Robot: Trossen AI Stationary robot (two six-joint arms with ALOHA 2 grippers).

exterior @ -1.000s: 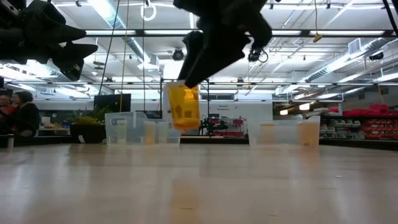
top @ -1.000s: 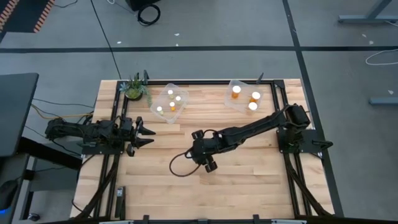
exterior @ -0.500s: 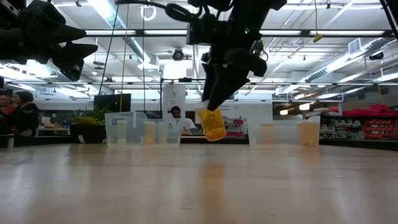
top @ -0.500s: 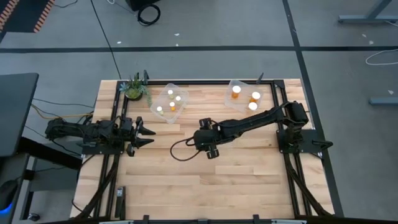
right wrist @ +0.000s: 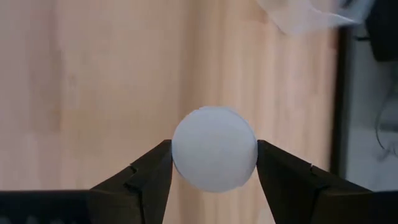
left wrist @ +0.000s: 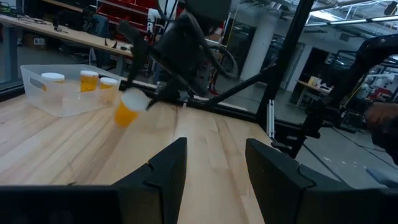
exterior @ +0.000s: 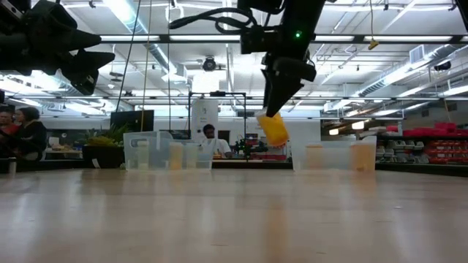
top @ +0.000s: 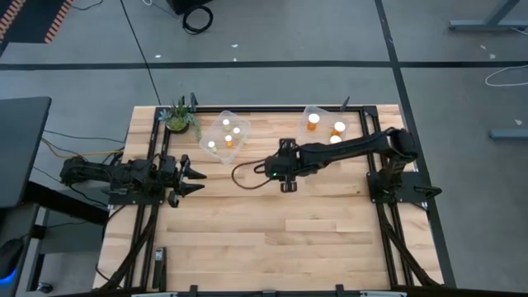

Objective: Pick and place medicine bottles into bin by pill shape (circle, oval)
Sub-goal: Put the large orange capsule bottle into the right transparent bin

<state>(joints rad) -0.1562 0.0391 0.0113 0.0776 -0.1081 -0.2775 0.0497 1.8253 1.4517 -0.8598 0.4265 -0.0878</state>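
Observation:
My right gripper [top: 279, 169] hovers over the table's middle, a little toward the far side, shut on a medicine bottle with a white cap [right wrist: 214, 148] and an orange body [exterior: 275, 130]. The bottle also shows in the left wrist view [left wrist: 127, 109]. Two clear bins stand at the far side: the left bin [top: 216, 124], holding four bottles, and the right bin [top: 307, 136], holding three. My left gripper [top: 194, 175] waits open and empty at the table's left edge. My right gripper pinches the bottle at its cap end [right wrist: 177, 155] between the two fingers, which stand on opposite sides of the round cap. The fingers come from above, pointing down. The bottle hangs below them, cap up, its body [exterior: 275, 130] slightly tilted and clear of the table.
A small green potted plant [top: 177, 120] stands at the far left corner, beside the left bin. Dark frame rails run along the table's left, right and far edges. Bare wood lies across the near half of the table. People show in the room beyond.
My right gripper has carried the bottle from the table's middle toward the far edge and to the right, nearer the right bin. The bottle has stayed in the hold, clear of the table.

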